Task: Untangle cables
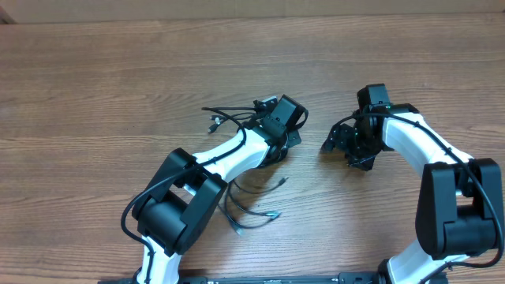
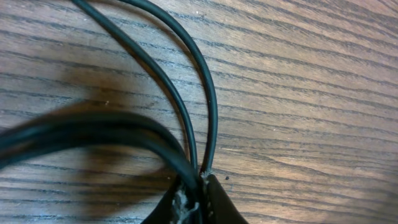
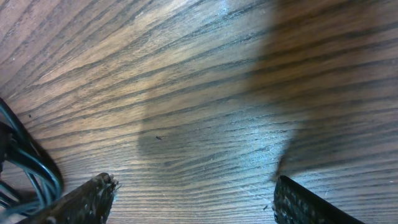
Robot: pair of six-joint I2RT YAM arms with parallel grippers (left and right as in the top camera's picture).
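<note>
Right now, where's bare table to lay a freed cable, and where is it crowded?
Bare: the far strip of table beyond the cables, the whole left side, and under the open right gripper. Crowded: around the left gripper, shut on strands, and the loops behind it.

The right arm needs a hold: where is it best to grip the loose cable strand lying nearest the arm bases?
Probably the strand just behind its plug end, jaws coming down from the right. It lies flat, apart from the cables the left gripper pinches.
</note>
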